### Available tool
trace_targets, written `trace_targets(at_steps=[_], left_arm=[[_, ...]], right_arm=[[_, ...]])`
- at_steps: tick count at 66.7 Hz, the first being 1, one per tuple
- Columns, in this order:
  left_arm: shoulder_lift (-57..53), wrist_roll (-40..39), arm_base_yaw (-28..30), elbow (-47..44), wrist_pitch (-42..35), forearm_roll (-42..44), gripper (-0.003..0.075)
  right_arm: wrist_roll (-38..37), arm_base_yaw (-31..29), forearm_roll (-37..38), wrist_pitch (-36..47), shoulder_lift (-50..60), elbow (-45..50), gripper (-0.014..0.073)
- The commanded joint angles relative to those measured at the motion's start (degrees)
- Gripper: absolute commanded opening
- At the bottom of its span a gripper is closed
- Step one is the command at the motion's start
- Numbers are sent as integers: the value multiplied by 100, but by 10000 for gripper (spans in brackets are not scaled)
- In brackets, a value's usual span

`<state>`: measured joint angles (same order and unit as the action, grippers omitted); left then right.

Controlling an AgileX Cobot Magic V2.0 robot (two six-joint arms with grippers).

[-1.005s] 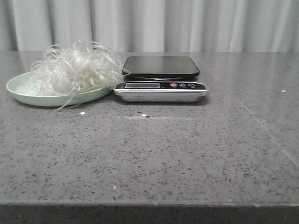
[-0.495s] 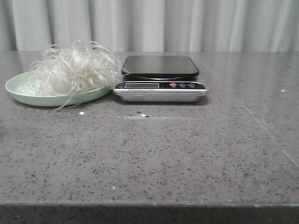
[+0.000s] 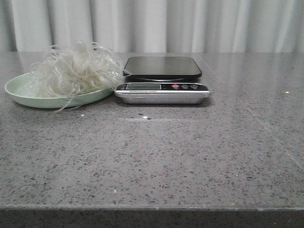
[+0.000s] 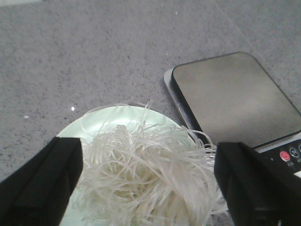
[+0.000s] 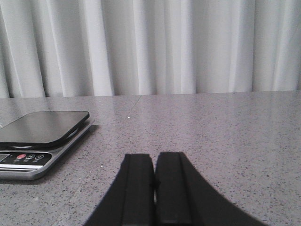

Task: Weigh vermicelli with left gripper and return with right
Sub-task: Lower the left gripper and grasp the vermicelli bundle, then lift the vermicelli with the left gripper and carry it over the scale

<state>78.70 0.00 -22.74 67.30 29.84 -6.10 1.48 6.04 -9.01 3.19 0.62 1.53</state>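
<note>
Vermicelli [image 4: 150,179] fills plate [image 3: 19,92] beside scale [image 3: 162,80]; left jaws spread, right pressed together.

The plate [image 3: 28,97] (with vermicelli [image 3: 76,71]) has edged slightly leftward.

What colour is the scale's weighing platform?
Grey, dull metallic; the scale platform shows best in the left wrist view.

Two claws, one spread, one closed.
Left claw [image 4: 148,181] parted wide, fingers [image 4: 40,181] far apart, tilted downward. Right claw [image 5: 154,183] pressed together, fingers [image 5: 137,186] touching, held low and level, grasping nothing.
</note>
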Motion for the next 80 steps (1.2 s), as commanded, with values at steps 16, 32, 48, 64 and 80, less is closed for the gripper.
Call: trace_targets(at_steps=[16,32,48,64,80], left_arm=[[1751,-46,-37,1955,2163,-240,610],[2450,-46,-37,2670,3393,-240,270],[2353,0,-123,3433,3423,-245,130],[2350,0,-611,4497,2941,-258,125],[2645,0,-1055,4695,2256,-258,126]], right_arm=[[35,-42,-14,466,89,-39,165],[35,-42,-14,466,94,-39,165],[35,-42,-14,466,94,-39,165],[35,-42,-14,466,94,-39,165],[35,-42,-14,466,94,-39,165]])
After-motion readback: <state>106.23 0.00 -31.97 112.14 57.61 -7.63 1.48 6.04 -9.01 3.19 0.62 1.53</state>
